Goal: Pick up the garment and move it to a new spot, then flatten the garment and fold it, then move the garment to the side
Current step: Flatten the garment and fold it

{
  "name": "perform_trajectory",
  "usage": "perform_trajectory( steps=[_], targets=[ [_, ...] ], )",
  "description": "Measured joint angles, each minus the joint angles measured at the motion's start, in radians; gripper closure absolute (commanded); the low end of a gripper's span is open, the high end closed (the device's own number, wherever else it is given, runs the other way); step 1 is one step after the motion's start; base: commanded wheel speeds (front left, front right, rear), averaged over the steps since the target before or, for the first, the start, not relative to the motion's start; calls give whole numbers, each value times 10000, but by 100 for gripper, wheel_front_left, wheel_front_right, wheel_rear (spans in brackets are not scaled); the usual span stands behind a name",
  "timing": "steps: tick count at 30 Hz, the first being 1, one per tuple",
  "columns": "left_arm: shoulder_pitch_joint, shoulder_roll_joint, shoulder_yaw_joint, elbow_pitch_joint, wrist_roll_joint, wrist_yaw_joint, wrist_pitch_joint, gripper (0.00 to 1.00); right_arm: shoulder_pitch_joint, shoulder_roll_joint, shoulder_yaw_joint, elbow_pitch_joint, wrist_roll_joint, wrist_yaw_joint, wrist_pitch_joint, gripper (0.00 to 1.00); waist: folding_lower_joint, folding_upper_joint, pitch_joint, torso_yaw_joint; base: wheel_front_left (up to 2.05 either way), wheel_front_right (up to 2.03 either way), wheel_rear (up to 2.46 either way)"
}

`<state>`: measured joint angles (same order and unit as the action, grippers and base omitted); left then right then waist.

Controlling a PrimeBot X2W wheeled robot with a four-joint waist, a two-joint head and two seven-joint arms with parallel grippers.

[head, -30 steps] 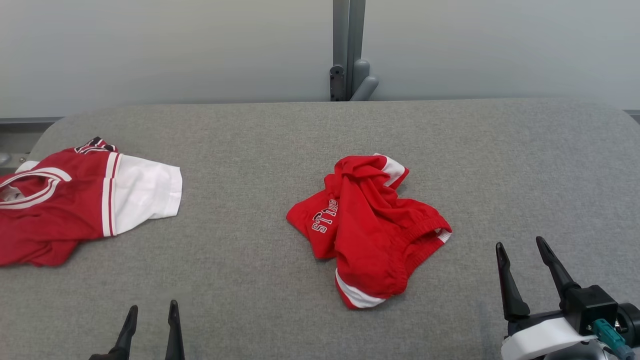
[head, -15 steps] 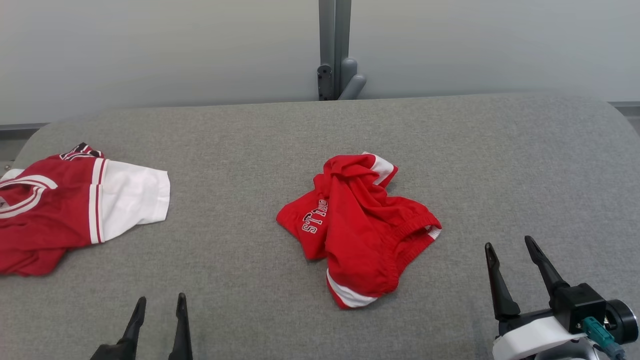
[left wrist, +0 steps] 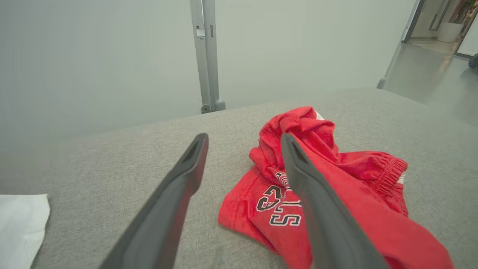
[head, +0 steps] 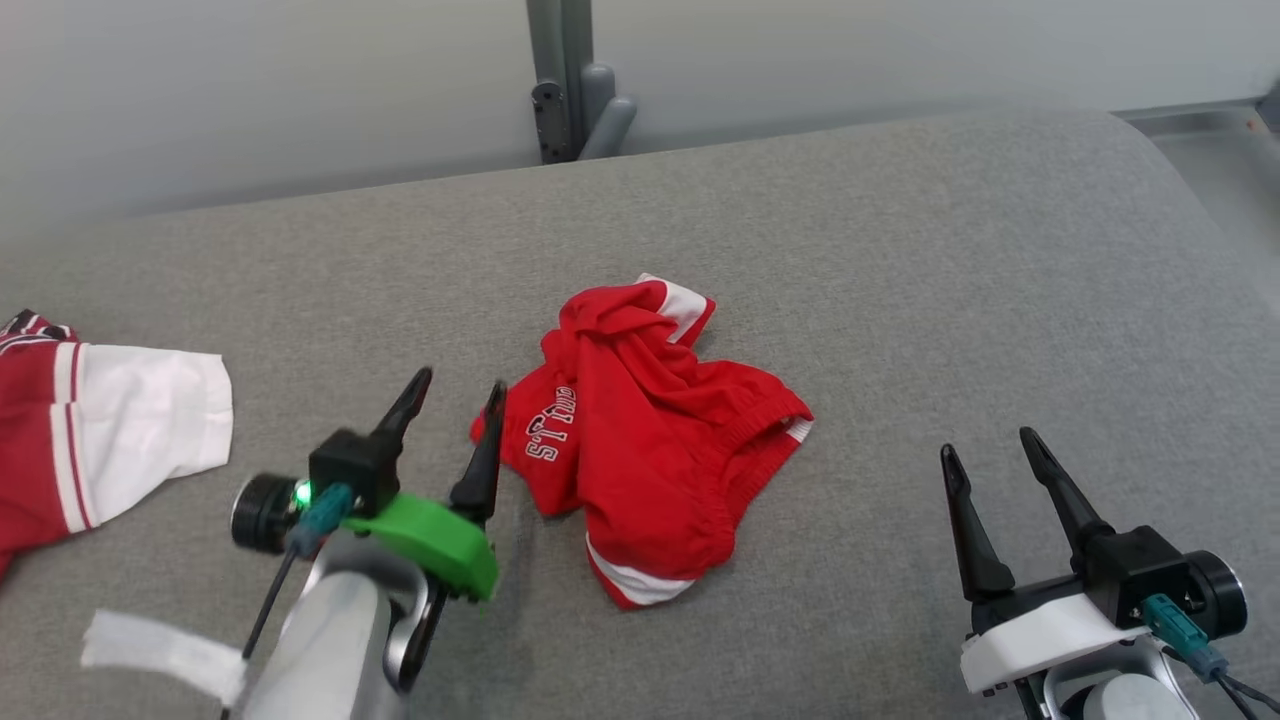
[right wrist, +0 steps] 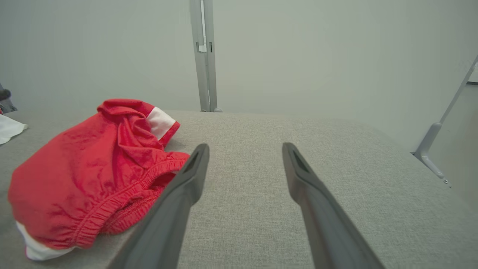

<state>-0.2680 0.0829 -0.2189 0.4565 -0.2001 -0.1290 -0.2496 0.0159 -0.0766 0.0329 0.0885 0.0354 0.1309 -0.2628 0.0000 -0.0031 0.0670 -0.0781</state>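
Grabbing the crumpled red shorts [head: 650, 440] lying mid-table [head: 900, 250] cleanly means sliding the left gripper [head: 461, 380], jaws spread and empty just beside their lettered edge, over a thick bunched fold before pinching, while the right gripper [head: 985, 441] waits nearby, likewise spread and empty.

The garment [head: 650, 440] lies on the worktop [head: 900, 250] just right of the left gripper [head: 461, 380], its nearest edge beside that gripper's right fingertip; contact cannot be told. From the right gripper [head: 985, 441] it lies ahead and to the left, apart. A second garment [head: 110, 440] lies well left of the left gripper. A post [head: 560, 70] rises behind the worktop, ahead of both grippers.
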Motion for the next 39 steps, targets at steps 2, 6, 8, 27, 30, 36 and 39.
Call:
perform_trajectory(
  steps=[2, 6, 8, 27, 30, 36, 39],
  targets=[
    [-831, 13, -477, 324, -153, -4, 242, 0, -90, 0, 40, 19, 59, 0, 0, 0, 0, 0, 136, -206, 0, 0, 0],
    [-2727, 113, -1337, 1055, -550, -4, 1022, 0, -262, 17, 150, 96, 148, 0, 0, 0, 0, 0, 464, -712, 0, 0, 0],
    [-3324, 138, -1737, 1298, -627, -4, 1404, 0, -313, 48, 221, 121, 161, 0, 0, 0, 0, 0, 578, -918, 0, 0, 0],
    [-3853, -198, -5218, 2370, -577, 324, 4000, 0, -880, 261, 384, 167, 648, 0, 0, 0, 0, 0, 1743, -2180, 0, 0, 0],
    [-4011, -259, -5413, 2761, -430, 449, 4169, 0, -880, 259, 391, 217, 803, 0, 0, 0, 0, 0, 1839, -2339, 0, 0, 0],
    [-4214, -251, -5565, 3402, -290, 577, 4079, 100, -906, 263, 420, 267, 1043, 0, 0, 0, 0, 0, 1872, -2571, 0, 0, 0],
    [-4265, -255, -5576, 3423, -357, 537, 3595, 100, -923, 265, 403, 276, 1158, 0, 0, 0, 0, 0, 1800, -2643, 0, 0, 0]
  ],
)
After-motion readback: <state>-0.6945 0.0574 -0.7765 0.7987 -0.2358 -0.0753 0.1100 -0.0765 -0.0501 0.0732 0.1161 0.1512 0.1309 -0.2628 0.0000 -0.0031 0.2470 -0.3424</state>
